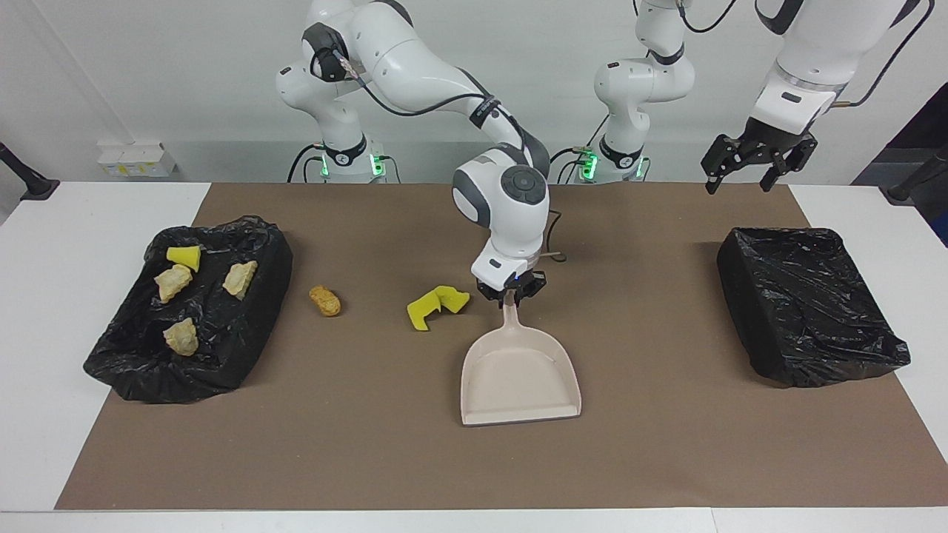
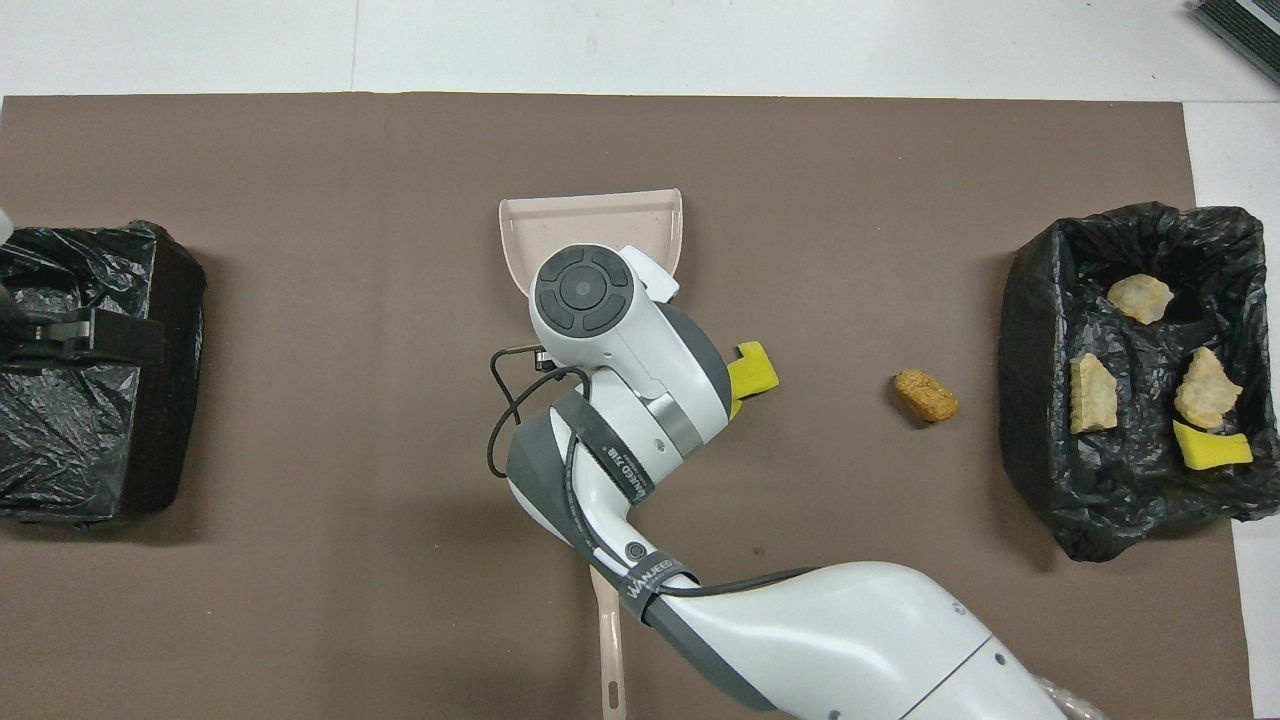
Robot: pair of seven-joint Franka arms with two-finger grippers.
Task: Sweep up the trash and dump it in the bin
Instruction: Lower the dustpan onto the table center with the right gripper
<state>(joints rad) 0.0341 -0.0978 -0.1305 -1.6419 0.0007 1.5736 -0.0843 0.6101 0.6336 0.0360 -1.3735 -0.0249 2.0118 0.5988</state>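
My right gripper (image 1: 509, 293) is shut on the handle of the beige dustpan (image 1: 518, 374), which lies flat on the brown mat with its mouth away from the robots; in the overhead view the wrist covers only part of the handle, and the handle's end and the pan (image 2: 590, 222) show. Beside the pan, toward the right arm's end, lie a yellow sponge piece (image 1: 437, 305) (image 2: 755, 370) and a golden-brown nugget (image 1: 325, 300) (image 2: 926, 395). My left gripper (image 1: 740, 178) (image 2: 90, 338) is open, raised over the black-lined bin (image 1: 807, 311) at the left arm's end, and waits.
A second black-lined bin (image 1: 244, 348) (image 2: 1020, 330) at the right arm's end holds a yellow sponge piece (image 1: 184, 256) and three beige chunks (image 1: 172, 282). The dustpan's slim beige handle (image 2: 607, 650) lies partly under the right arm, near the robots' edge.
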